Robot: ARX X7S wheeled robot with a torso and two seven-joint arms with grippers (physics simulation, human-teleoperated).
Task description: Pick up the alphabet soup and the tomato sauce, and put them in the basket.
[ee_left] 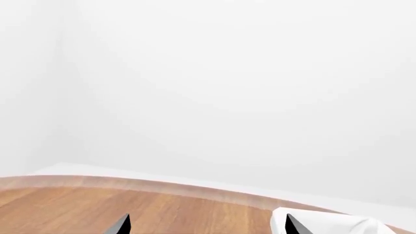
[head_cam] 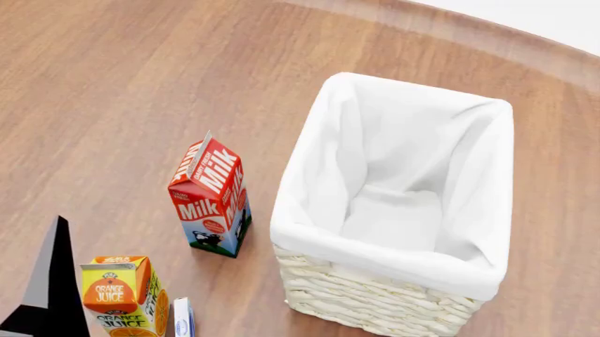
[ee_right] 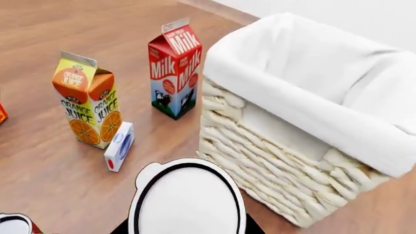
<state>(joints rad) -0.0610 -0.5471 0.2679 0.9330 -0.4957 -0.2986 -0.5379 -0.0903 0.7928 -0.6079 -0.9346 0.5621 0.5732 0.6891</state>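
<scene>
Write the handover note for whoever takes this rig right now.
Left pincer: open, empty, well to the left of the basket.
Right pincer: shut on a silver-topped can, label hidden, probably the alphabet soup, beside the basket.
A second can with a red edge, probably the tomato sauce, stands on the table.
Done: nothing; the basket is empty.
Left: drop the held can in, then fetch the other.

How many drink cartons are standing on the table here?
2: the milk carton stands beside the basket, and the orange juice carton stands farther from it, next to a small white box. More may sit out of frame.
</scene>
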